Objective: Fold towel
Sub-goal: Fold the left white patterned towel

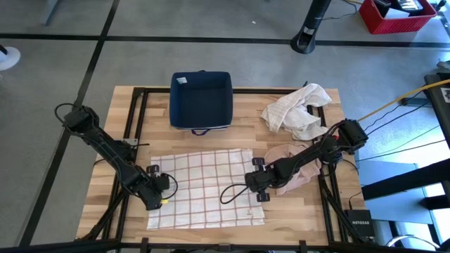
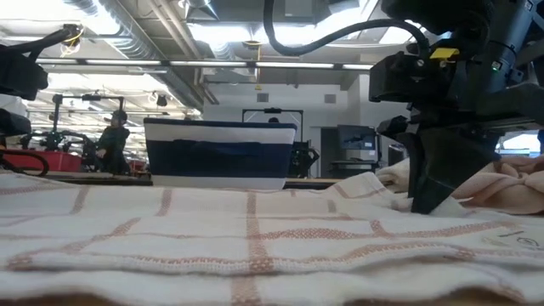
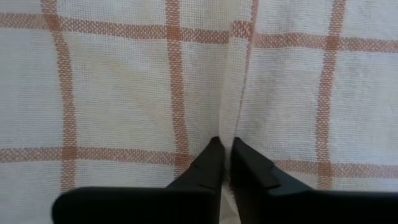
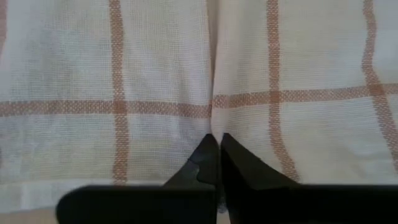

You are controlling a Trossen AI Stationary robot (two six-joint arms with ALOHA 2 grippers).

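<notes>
A white towel (image 1: 204, 190) with thin red checks lies spread flat on the wooden table (image 1: 309, 211), toward its near side. My left gripper (image 1: 160, 193) stands at the towel's left edge, pointing down, shut on the cloth (image 3: 225, 144). My right gripper (image 1: 259, 186) stands at the towel's right edge, also pointing down and shut on the cloth (image 4: 215, 138). In the low view the right gripper (image 2: 429, 200) stands with its tips down on the towel (image 2: 255, 229). My left gripper pinches a small raised ridge of the towel (image 3: 229, 124) between its two fingers, near the towel's left edge. The fingers come from above, pointing down. The rest of the towel lies flat on the table. My right gripper pinches a narrow ridge of the towel (image 4: 212, 118) between its two fingers, near the towel's right edge. It comes steeply from above. The towel around it lies flat on the table; a hem shows close behind the fingers.
A dark blue bin (image 1: 201, 100) stands at the table's far middle. A crumpled white cloth (image 1: 299, 111) lies at the far right, and a pinkish cloth (image 1: 295, 165) lies under my right arm. A person (image 2: 112, 136) shows far off in the room.
</notes>
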